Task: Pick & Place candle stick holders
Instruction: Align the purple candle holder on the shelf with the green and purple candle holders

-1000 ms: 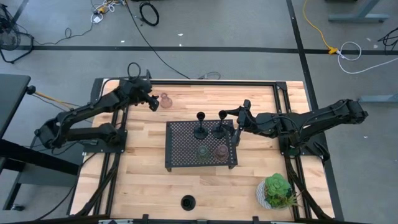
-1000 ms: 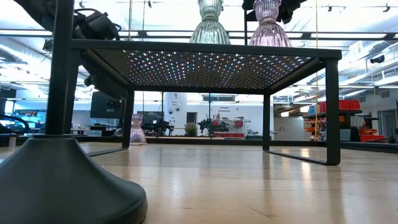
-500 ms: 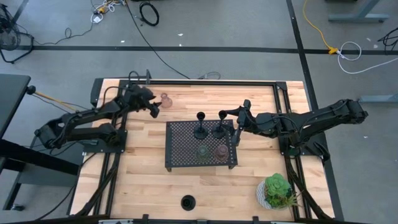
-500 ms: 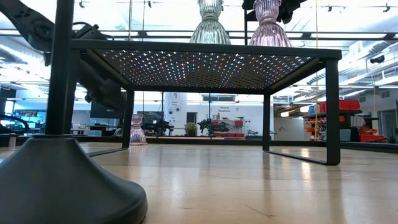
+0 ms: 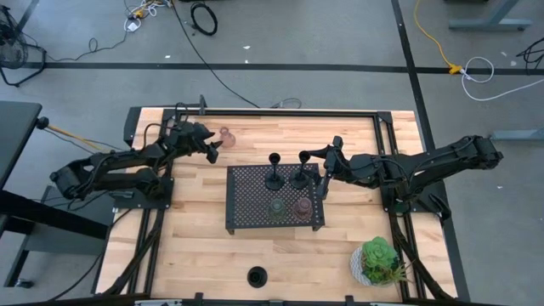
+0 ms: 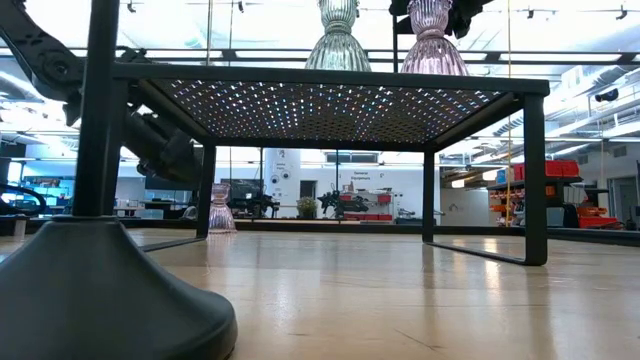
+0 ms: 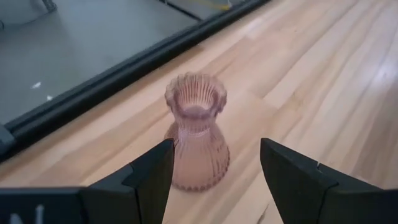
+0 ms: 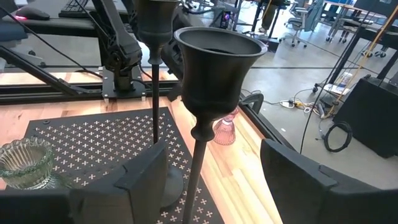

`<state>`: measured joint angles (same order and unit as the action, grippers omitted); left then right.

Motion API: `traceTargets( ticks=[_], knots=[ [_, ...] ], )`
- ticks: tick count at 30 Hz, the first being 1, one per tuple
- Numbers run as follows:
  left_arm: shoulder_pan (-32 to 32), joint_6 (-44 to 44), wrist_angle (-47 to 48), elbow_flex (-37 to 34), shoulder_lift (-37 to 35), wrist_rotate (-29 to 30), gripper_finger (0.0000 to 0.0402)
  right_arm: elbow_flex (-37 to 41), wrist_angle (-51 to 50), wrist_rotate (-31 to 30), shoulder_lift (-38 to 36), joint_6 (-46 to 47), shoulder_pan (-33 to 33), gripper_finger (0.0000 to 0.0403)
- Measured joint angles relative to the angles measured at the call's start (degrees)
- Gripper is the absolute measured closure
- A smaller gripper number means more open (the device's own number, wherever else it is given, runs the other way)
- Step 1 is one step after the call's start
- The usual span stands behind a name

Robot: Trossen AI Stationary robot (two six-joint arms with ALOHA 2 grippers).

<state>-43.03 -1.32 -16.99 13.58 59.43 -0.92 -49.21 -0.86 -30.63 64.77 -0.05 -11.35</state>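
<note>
No legible brands or labels that we can read; the signs in the room behind are too small. Left gripper (image 5: 212,145) sits at the far-left part of the bench (image 5: 195,246), jaws wide, just short of and above the pink glass holder (image 7: 195,142) without touching it; that holder stands upright near the bench's far edge. Versus a second ago, the left arm has pulled back and dropped a little, with its elbow about where it was; the holder hasn't moved. Right gripper (image 5: 324,168) is at the tray's right edge, unchanged, jaws spread on either side of a black stem holder (image 8: 205,106), and we see no contact. On the black perforated tray (image 5: 246,200): two black stem holders (image 5: 274,172) at the far side, and the olive-green glass holder (image 5: 278,208) and the brownish glass holder (image 5: 301,206) at the near side. A third black holder (image 5: 257,275) stands alone near the front bench edge. A potted plant (image 5: 377,260) occupies the front-right corner. There is open bench left of the tray and along the front.
</note>
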Motion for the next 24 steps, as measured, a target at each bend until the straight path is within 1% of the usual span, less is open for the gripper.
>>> traceTargets(
  ticks=[5, 14, 24],
  knots=[
    [0.0, 0.25, -3.45, 0.0, 5.0, 0.62, 0.0161, 0.0, 0.37, 0.0, 0.0, 0.0, 0.02, 0.0148],
    [0.0, 0.95, -14.0, 0.0, 13.9, 1.25, 0.0161, 0.0, 0.39, 0.0, 0.0, -0.02, 0.0, 0.0148],
    [0.0, 1.13, -22.37, 0.02, 20.39, 1.66, 0.0161, 0.0, 0.38, 0.0, 0.0, -0.04, 0.0, 0.0148]
  ],
)
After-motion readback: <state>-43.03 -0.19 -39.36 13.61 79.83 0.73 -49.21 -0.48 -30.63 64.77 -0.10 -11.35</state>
